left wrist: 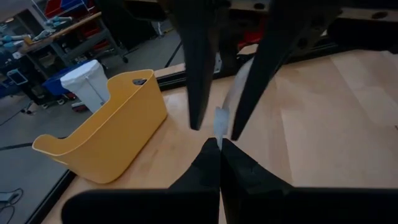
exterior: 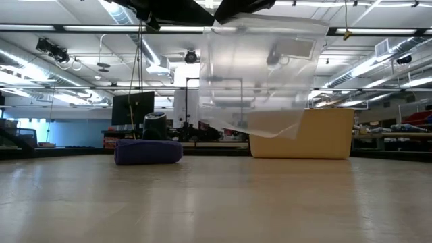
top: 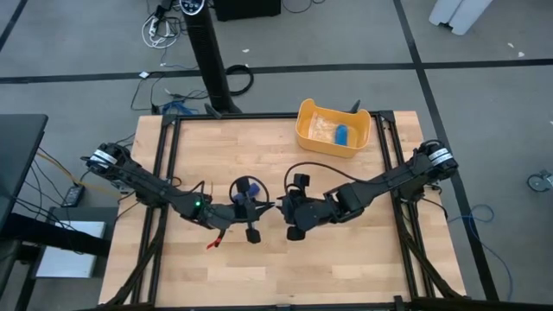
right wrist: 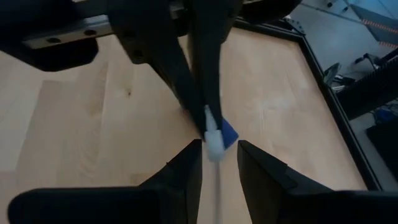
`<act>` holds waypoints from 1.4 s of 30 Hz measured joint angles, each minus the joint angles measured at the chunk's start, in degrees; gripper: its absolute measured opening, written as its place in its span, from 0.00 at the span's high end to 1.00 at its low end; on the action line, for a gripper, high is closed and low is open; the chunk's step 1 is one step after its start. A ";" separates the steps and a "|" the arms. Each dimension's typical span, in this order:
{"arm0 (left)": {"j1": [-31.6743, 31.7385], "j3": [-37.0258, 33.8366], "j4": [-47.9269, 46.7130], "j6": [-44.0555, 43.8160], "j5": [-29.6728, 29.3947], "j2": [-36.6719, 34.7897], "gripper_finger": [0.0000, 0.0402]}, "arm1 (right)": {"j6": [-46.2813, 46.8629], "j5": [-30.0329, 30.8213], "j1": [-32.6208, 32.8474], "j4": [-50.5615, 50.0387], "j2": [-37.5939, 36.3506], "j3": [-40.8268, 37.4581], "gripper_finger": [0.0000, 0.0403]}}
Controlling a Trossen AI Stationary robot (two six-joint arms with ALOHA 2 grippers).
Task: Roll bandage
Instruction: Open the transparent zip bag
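Note:
The bandage (exterior: 148, 151), a small dark-blue cloth roll, lies on its side on the table to the left of centre (top: 247, 189); no gripper touches it. Above the table's middle my two grippers meet tip to tip. My left gripper (left wrist: 219, 144) is shut on a clear plastic wrapper (exterior: 263, 74). My right gripper (right wrist: 219, 163) is open. Its fingers stand on either side of the wrapper's thin edge (right wrist: 214, 147), with a gap on both sides. My left gripper pinches the clear wrapper's upper edge (left wrist: 221, 123) between its two fingertips. The fingers come about level from the table's left side. The wrapper hangs below them as a slack sheet, its lower edge (exterior: 270, 132) clear of the table.
A yellow tub (top: 304, 130) stands at the far right of the table, with a blue item and a clear packet inside. A small red object (top: 212, 244) is attached to the left arm. Black frame rails (top: 164, 173) run along the table's sides.

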 joint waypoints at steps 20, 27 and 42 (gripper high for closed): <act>0.00 0.00 -0.24 -0.74 -0.19 0.00 1.00 | -1.36 0.09 0.84 0.07 0.00 -0.02 0.95; -0.02 0.00 -0.31 -0.66 -0.59 0.07 1.00 | 0.83 0.82 2.05 -3.13 0.00 0.03 0.96; -0.04 -0.15 -0.94 0.09 -1.49 -1.22 1.00 | 10.50 1.13 3.75 -16.82 -0.12 0.09 0.96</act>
